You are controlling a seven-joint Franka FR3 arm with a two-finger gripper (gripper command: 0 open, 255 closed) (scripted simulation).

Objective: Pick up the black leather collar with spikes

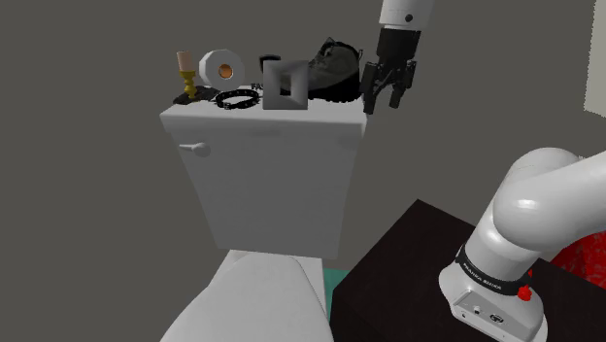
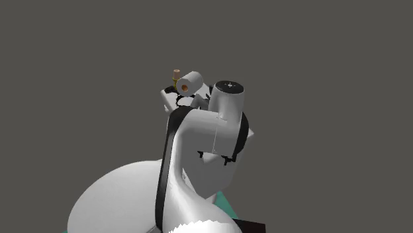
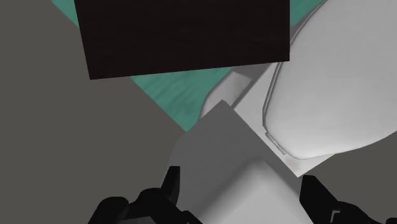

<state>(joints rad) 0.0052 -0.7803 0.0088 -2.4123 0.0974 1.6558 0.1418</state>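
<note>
The black gripper (image 1: 385,99) hangs open and empty, just off one end of a white toilet tank (image 1: 262,175). The spiked black collar (image 1: 236,98) lies flat on the tank's lid, well apart toward the shoulder view's left, beyond a dark shoe (image 1: 333,70) and a grey block (image 1: 285,85).

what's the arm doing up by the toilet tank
A white Franka arm is going for the black spiked collar, which lies on top of the toilet tank, in front of a toilet roll and beside a grey block. The gripper hangs open and empty near the tank's end at the shoulder view's right, next to a dark shoe. The block and shoe stand between it and the collar. Nothing is grasped yet.
</note>
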